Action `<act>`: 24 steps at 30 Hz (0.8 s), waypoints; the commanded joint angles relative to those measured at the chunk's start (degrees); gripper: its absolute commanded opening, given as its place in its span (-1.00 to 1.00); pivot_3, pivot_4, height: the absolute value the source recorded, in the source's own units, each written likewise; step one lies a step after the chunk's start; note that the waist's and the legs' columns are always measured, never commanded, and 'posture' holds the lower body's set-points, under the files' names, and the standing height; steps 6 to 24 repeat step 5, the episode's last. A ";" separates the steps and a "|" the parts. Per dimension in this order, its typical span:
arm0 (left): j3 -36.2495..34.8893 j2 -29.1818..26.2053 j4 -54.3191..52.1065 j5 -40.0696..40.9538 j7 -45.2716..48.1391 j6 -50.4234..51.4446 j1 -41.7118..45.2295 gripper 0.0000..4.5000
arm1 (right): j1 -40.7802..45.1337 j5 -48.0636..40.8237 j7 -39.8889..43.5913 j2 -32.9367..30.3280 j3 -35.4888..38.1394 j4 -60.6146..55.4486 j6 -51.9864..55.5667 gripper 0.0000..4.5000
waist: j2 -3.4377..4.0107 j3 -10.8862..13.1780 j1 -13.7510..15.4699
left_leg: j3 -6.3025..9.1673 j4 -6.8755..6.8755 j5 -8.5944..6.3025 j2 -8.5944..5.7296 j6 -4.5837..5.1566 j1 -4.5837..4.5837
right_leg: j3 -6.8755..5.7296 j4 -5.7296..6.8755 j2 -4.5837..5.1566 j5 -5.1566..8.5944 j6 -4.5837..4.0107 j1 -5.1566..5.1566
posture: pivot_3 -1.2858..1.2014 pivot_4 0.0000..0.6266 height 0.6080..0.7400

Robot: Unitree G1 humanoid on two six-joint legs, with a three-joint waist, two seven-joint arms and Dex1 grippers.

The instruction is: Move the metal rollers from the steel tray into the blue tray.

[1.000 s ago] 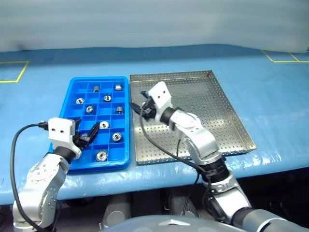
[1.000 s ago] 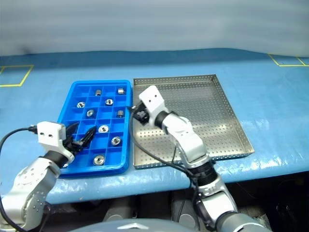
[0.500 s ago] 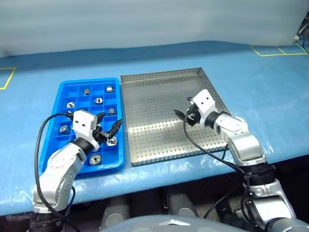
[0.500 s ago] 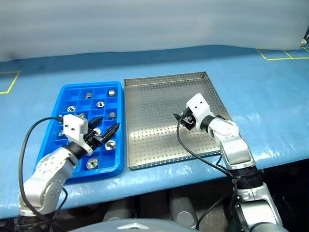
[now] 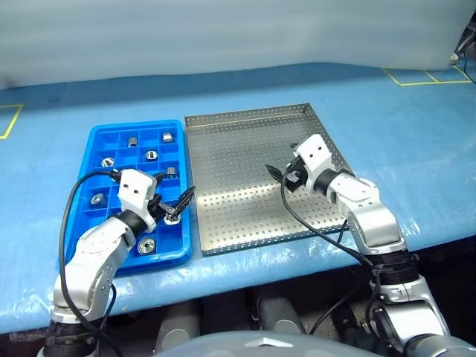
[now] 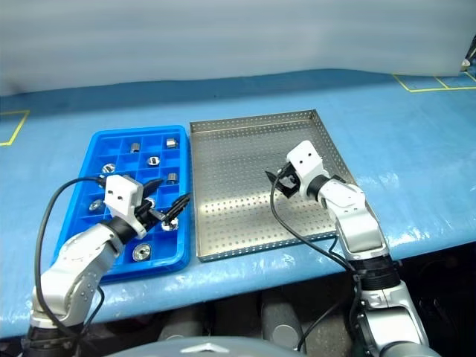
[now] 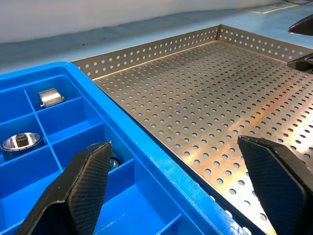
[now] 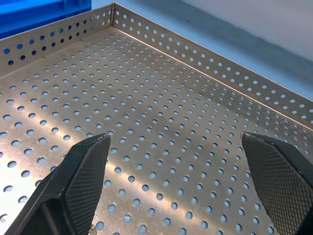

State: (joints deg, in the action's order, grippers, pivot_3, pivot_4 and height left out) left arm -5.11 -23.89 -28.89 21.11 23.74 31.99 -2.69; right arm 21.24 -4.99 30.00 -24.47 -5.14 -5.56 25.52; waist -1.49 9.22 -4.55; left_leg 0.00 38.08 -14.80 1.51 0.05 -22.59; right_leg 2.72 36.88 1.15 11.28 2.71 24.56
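Note:
Several metal rollers [image 5: 151,155] lie in compartments of the blue tray [image 5: 137,125], which sits left of the steel tray [image 5: 238,149]. The steel tray's perforated floor [image 8: 161,98] shows bare metal. My left gripper [image 5: 175,195] hovers open over the blue tray's right edge, nothing between its fingers [image 7: 83,181]; two rollers [image 7: 50,97] sit in cells just beyond it. My right gripper [image 5: 279,177] hangs open and empty above the right-middle of the steel tray, its fingertips pointing toward the blue tray.
Both trays rest on a table covered in blue sheeting [image 5: 387,134], near its front edge. Yellow tape marks [image 5: 420,76] lie at the far right and far left of the table. Black cables loop from both wrists.
The view has shifted. My right gripper swung from the steel tray's left edge to its right-middle and opened. The left gripper moved right toward the blue tray's right rim and opened wider.

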 commanded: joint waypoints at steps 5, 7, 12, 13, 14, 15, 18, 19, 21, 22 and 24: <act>-1.10 0.12 -1.11 -0.52 -1.64 -0.19 1.44 0.99 | 0.74 -0.17 -0.88 1.21 0.60 -1.10 -0.79 1.00 | 0.00 0.00 0.03 | 0.00 0.00 0.00 0.00 0.00 0.00 | 0.00 0.00 0.00 -0.01 0.01 0.00 | -0.06 -0.52 1.00; -1.10 0.12 -1.11 -0.52 -1.64 -0.19 1.44 0.99 | 0.74 -0.17 -0.88 1.21 0.60 -1.10 -0.79 1.00 | 0.00 0.00 0.03 | 0.00 0.00 0.00 0.00 0.00 0.00 | 0.00 0.00 0.00 -0.01 0.01 0.00 | -0.06 -0.52 1.00; -1.10 0.12 -1.11 -0.52 -1.64 -0.19 1.44 0.99 | 0.74 -0.17 -0.88 1.21 0.60 -1.10 -0.79 1.00 | 0.00 0.00 0.03 | 0.00 0.00 0.00 0.00 0.00 0.00 | 0.00 0.00 0.00 -0.01 0.01 0.00 | -0.06 -0.52 1.00; -1.10 0.12 -1.11 -0.52 -1.64 -0.19 1.44 0.99 | 0.74 -0.17 -0.88 1.21 0.60 -1.10 -0.79 1.00 | 0.00 0.00 0.03 | 0.00 0.00 0.00 0.00 0.00 0.00 | 0.00 0.00 0.00 -0.01 0.01 0.00 | -0.06 -0.52 1.00; -1.10 0.12 -1.11 -0.52 -1.64 -0.19 1.44 0.99 | 0.74 -0.17 -0.88 1.21 0.60 -1.10 -0.79 1.00 | 0.00 0.00 0.03 | 0.00 0.00 0.00 0.00 0.00 0.00 | 0.00 0.00 0.00 -0.01 0.01 0.00 | -0.06 -0.52 1.00; -1.10 0.12 -1.11 -0.52 -1.64 -0.19 1.44 0.99 | 0.74 -0.17 -0.88 1.21 0.60 -1.10 -0.79 1.00 | 0.00 0.00 0.03 | 0.00 0.00 0.00 0.00 0.00 0.00 | 0.00 0.00 0.00 -0.01 0.01 0.00 | -0.06 -0.52 1.00; -1.10 0.12 -1.11 -0.52 -1.64 -0.19 1.44 0.99 | 0.74 -0.17 -0.88 1.21 0.60 -1.10 -0.79 1.00 | 0.00 0.00 0.03 | 0.00 0.00 0.00 0.00 0.00 0.00 | 0.00 0.00 0.00 -0.01 0.01 0.00 | -0.06 -0.52 1.00; -1.10 0.12 -1.11 -0.52 -1.64 -0.19 1.44 0.99 | 0.74 -0.17 -0.88 1.21 0.60 -1.10 -0.79 1.00 | 0.00 0.00 0.03 | 0.00 0.00 0.00 0.00 0.00 0.00 | 0.00 0.00 0.00 -0.01 0.01 0.00 | -0.06 -0.52 1.00; -1.10 0.12 -1.11 -0.52 -1.64 -0.19 1.44 0.99 | 0.74 -0.17 -0.88 1.21 0.60 -1.10 -0.79 1.00 | 0.00 0.00 0.03 | 0.00 0.00 0.00 0.00 0.00 0.00 | 0.00 0.00 0.00 -0.01 0.01 0.00 | -0.06 -0.52 1.00; -1.10 0.12 -1.11 -0.52 -1.64 -0.19 1.44 0.99 | 0.74 -0.17 -0.88 1.21 0.60 -1.10 -0.79 1.00 | 0.00 0.00 0.03 | 0.00 0.00 0.00 0.00 0.00 0.00 | 0.00 0.00 0.00 -0.01 0.01 0.00 | -0.06 -0.52 1.00; -1.10 0.12 -1.11 -0.52 -1.64 -0.19 1.44 0.99 | 0.74 -0.17 -0.88 1.21 0.60 -1.10 -0.79 1.00 | 0.00 0.00 0.03 | 0.00 0.00 0.00 0.00 0.00 0.00 | 0.00 0.00 0.00 -0.01 0.01 0.00 | -0.06 -0.52 1.00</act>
